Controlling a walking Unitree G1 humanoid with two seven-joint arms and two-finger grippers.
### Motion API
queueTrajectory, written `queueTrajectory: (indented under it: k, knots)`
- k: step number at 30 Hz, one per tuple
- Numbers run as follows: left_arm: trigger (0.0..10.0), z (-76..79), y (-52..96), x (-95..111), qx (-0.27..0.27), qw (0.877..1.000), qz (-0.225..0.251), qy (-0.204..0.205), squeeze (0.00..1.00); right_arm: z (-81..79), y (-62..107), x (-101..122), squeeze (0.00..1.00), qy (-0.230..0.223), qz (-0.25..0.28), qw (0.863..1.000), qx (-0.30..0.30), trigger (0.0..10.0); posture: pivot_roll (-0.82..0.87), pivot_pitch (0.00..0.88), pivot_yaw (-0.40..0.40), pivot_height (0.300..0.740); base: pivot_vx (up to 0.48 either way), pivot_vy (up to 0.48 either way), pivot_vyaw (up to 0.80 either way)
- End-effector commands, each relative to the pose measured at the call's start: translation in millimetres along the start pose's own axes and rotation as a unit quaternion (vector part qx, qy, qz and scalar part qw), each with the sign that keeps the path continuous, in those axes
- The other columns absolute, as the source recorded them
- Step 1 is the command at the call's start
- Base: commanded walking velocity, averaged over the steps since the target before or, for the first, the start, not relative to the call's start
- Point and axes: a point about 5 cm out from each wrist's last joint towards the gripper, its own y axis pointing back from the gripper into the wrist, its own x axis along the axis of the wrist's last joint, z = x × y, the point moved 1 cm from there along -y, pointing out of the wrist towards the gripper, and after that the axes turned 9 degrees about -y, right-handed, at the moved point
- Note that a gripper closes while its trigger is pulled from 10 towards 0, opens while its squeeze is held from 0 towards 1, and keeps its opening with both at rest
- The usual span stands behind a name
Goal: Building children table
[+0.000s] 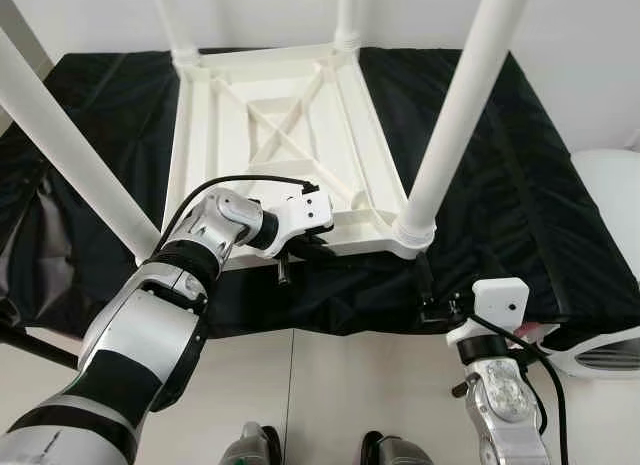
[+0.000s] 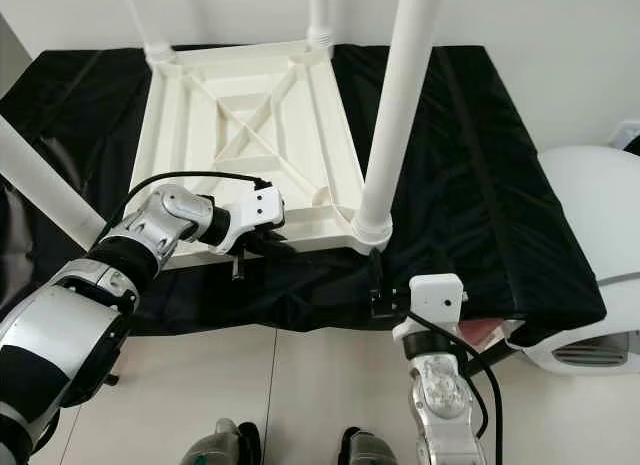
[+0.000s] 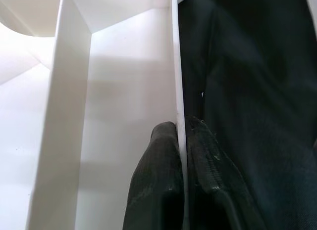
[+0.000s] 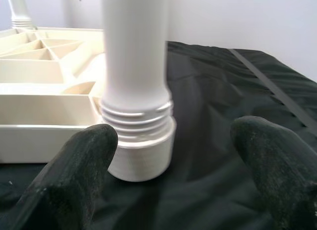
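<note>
My right hand point(image 4: 173, 156) gapes wide just short of the near white plastic leg point(image 1: 455, 115). My left hand point(image 3: 183, 156) pinches the near rim of the upturned white plastic tabletop point(image 1: 290, 135). Four legs stand up from the tabletop on the black-draped counter point(image 1: 520, 185).

The tabletop point(image 1: 285, 135) and legs point(image 1: 465, 105) look like smooth white plastic with a soft sheen. Under them, the cloth point(image 1: 520, 185) is black, matt and creased. The arms point(image 1: 150, 335) are glossy silver; the fingers point(image 4: 74, 175) are matt black and slightly textured.
</note>
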Motion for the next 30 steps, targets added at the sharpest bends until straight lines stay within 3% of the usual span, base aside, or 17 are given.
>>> queueTrajectory:
  k: [1,2,3,4,5,6,9,11,19,23,24,27,28,30]
  knots:
    - [0.0,-18.6,11.3,31.2,0.048,0.995,0.086,-0.029,0.0,0.0,2.2,-4.0,0.0,-0.004,-0.006,1.0,0.0,10.0,-0.08,0.141,0.044,0.74,0.0,0.0,0.0]
    - [0.0,-26.9,20.2,42.8,0.072,0.99,0.116,-0.033,0.0,-1.2,-2.5,-3.8,0.0,-0.005,-0.002,1.0,0.004,10.0,-0.07,0.139,0.036,0.74,0.0,0.0,0.0]
    - [0.0,-26.9,20.2,42.8,0.072,0.99,0.116,-0.033,0.0,-1.2,-2.5,-3.8,0.0,-0.005,-0.002,1.0,0.004,10.0,-0.07,0.139,0.036,0.74,0.0,0.0,0.0]
    - [0.0,-38.3,36.4,58.4,0.109,0.981,0.153,-0.04,0.0,-2.6,-11.5,-2.9,0.0,-0.008,0.008,1.0,0.008,10.0,-0.07,0.138,0.027,0.74,0.0,0.0,0.0]
    - [0.0,-38.3,36.4,58.4,0.109,0.981,0.153,-0.04,0.0,-2.6,-11.5,-2.9,0.0,-0.008,0.008,1.0,0.008,10.0,-0.07,0.138,0.027,0.74,0.0,0.0,0.0]
    - [0.0,-47.9,52.9,71.3,0.147,0.972,0.177,-0.054,0.0,-5.1,-22.5,-1.0,0.0,-0.014,0.019,1.0,0.019,10.0,-0.06,0.133,0.02,0.74,0.0,0.0,0.0]
    - [0.0,-53.1,63.8,79.3,0.17,0.965,0.191,-0.064,0.0,-6.7,-29.9,0.7,0.0,-0.017,0.027,0.999,0.027,10.0,-0.06,0.133,0.02,0.74,0.0,0.0,0.0]
    - [0.0,-60.6,82.9,87.8,0.206,0.953,0.209,-0.07,0.0,-7.6,-53.9,8.0,0.0,-0.027,0.052,0.997,0.046,10.0,-0.05,0.116,0.011,0.74,0.0,0.0,0.0]
    - [0.0,-57.1,93.3,99.1,0.215,0.944,0.235,-0.083,0.0,-3.9,-82.4,10.8,0.0,-0.035,0.067,0.996,0.052,10.0,-0.04,0.094,0.003,0.74,0.0,0.0,0.0]
    - [0.0,-44.7,93.8,114.5,0.21,0.935,0.27,-0.095,0.0,3.9,-115.1,19.4,0.0,-0.049,0.083,0.995,0.031,10.0,-0.04,0.08,-0.003,0.74,0.0,0.0,0.0]
    - [0.0,-44.7,93.8,114.5,0.21,0.935,0.27,-0.095,0.0,3.9,-115.1,19.4,0.0,-0.049,0.083,0.995,0.031,10.0,-0.04,0.08,-0.003,0.74,0.0,0.0,0.0]
    - [0.0,-35.8,99.0,129.7,0.217,0.922,0.307,-0.094,0.0,7.9,-153.6,40.5,0.0,-0.064,0.106,0.992,0.024,10.0,-0.04,0.069,-0.012,0.74,0.0,0.0,0.0]
    - [0.0,-35.8,99.0,129.7,0.217,0.922,0.307,-0.094,0.0,7.9,-153.6,40.5,0.0,-0.064,0.106,0.992,0.024,10.0,-0.04,0.069,-0.012,0.74,0.0,0.0,0.0]
    - [0.0,-31.6,103.2,138.9,0.22,0.914,0.327,-0.097,0.0,7.1,-169.6,54.8,0.0,-0.083,0.12,0.989,0.032,10.0,-0.03,0.062,-0.02,0.74,0.0,0.0,0.0]
